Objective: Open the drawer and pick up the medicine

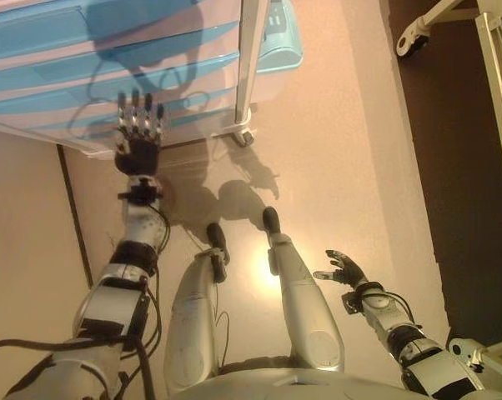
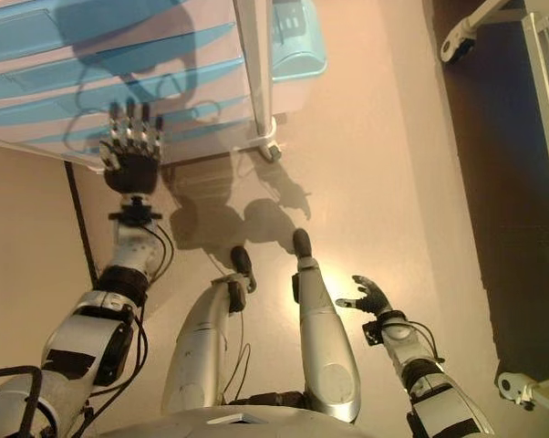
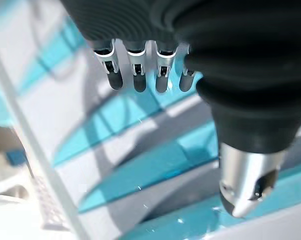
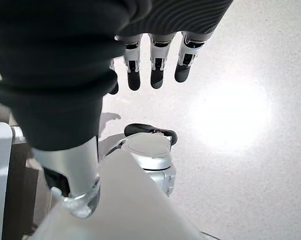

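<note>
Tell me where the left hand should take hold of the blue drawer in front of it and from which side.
Best guess: grip the drawer's front edge, coming straight at its face from the robot's side. The drawer unit shows closed blue fronts stacked in white framing, and no separate handle can be made out. The left hand hovers open before the lower fronts; the right hand hangs open over the floor.

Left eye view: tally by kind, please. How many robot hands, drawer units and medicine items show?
Hands: 2, the left hand and the right hand.
White drawer unit with translucent blue drawers: 1.
Medicine: 0 in sight.
Total: 3.
</note>
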Controlling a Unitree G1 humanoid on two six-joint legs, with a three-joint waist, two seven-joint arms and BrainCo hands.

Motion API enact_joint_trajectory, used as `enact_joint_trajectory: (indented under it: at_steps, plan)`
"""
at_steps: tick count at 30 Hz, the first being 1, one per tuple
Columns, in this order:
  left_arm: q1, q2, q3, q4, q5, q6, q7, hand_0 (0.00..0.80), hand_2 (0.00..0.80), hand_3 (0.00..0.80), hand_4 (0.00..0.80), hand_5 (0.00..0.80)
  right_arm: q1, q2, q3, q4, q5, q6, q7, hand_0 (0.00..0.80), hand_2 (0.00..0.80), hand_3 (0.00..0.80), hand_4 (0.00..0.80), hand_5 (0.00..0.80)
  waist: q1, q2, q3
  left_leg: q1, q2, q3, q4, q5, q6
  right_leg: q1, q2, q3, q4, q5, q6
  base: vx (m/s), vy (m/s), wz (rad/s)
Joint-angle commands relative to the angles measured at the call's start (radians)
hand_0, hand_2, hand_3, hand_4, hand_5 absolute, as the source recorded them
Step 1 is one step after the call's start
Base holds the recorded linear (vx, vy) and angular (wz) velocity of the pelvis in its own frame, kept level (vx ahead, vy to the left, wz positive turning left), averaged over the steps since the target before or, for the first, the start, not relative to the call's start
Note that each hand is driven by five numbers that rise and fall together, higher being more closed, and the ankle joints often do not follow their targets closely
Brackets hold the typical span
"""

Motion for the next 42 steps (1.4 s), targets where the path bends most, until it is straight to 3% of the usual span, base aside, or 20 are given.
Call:
enact_joint_trajectory:
  at_steps: [1,13,18,23,28,32,38,42]
  plan:
    - [-0.032,0.041,0.031,-0.066,-0.037,-0.004,-0.061,0.000,0.000,0.000,0.000,0.000,0.059,-0.029,0.032,-0.023,0.009,-0.032,-0.011,0.000,0.000,0.000,0.000,0.000,-0.004,0.003,-0.048,-0.022,-0.044,-0.023,0.067,-0.105,0.008,0.010,0.021,-0.050,-0.052,0.043,-0.022,-0.006,-0.031,0.04]
    - [-0.097,0.103,0.048,-0.109,-0.082,-0.012,-0.067,0.000,0.000,0.000,0.000,0.000,0.070,-0.026,0.042,-0.034,0.029,-0.045,-0.015,0.000,0.000,0.000,0.000,0.000,0.005,-0.006,-0.025,-0.014,-0.050,-0.032,0.064,-0.111,0.009,0.029,0.020,-0.063,-0.063,0.044,-0.025,0.003,-0.014,0.02]
    - [-0.107,0.122,0.035,-0.056,0.007,-0.006,0.069,0.000,0.000,0.000,0.000,0.000,0.067,-0.020,0.047,-0.042,0.045,-0.041,-0.015,0.000,0.000,0.000,0.000,0.000,0.009,-0.010,-0.019,-0.010,-0.050,-0.038,0.059,-0.107,0.008,0.037,0.018,-0.071,-0.065,0.044,-0.025,0.013,-0.038,0.04]
    - [-0.075,0.136,0.002,0.047,0.181,0.082,0.187,0.000,0.000,0.000,0.000,0.000,0.061,-0.016,0.044,-0.060,0.051,-0.032,-0.025,0.000,0.000,0.000,0.000,0.000,0.011,-0.010,-0.010,-0.010,-0.049,-0.037,0.057,-0.101,0.008,0.040,0.015,-0.079,-0.068,0.046,-0.024,0.005,-0.019,0.03]
    - [-0.044,0.138,-0.041,0.131,0.331,0.215,0.185,0.000,0.000,0.000,0.000,0.000,0.057,-0.023,0.037,-0.072,0.042,-0.025,-0.028,0.000,0.000,0.000,0.000,0.000,0.006,-0.004,0.001,-0.006,-0.048,-0.031,0.050,-0.096,0.009,0.040,0.016,-0.082,-0.070,0.048,-0.022,0.000,0.000,0.00]
    - [-0.021,0.126,-0.067,0.139,0.393,0.268,0.173,0.000,0.000,0.000,0.000,0.000,0.052,-0.027,0.031,-0.081,0.032,-0.017,-0.033,0.000,0.000,0.000,0.000,0.000,0.005,0.004,0.010,-0.004,-0.049,-0.028,0.047,-0.091,0.009,0.039,0.015,-0.084,-0.068,0.048,-0.021,0.000,0.000,0.00]
    - [-0.005,0.111,-0.072,0.123,0.325,0.265,0.176,0.000,0.000,0.000,0.000,0.000,0.047,-0.033,0.030,-0.096,0.028,0.002,-0.037,0.000,0.000,0.000,0.000,0.000,0.005,0.010,0.018,-0.002,-0.052,-0.029,0.046,-0.089,0.009,0.038,0.014,-0.084,-0.062,0.047,-0.021,0.000,0.000,0.00]
    - [-0.017,0.100,-0.034,0.111,0.192,0.198,0.175,0.000,0.000,0.000,0.000,0.000,0.051,-0.027,0.035,-0.091,0.031,0.003,-0.035,0.000,0.000,0.000,0.000,0.000,0.007,0.002,0.018,0.000,-0.052,-0.035,0.049,-0.093,0.008,0.041,0.017,-0.085,-0.060,0.045,-0.022,0.000,0.000,0.00]
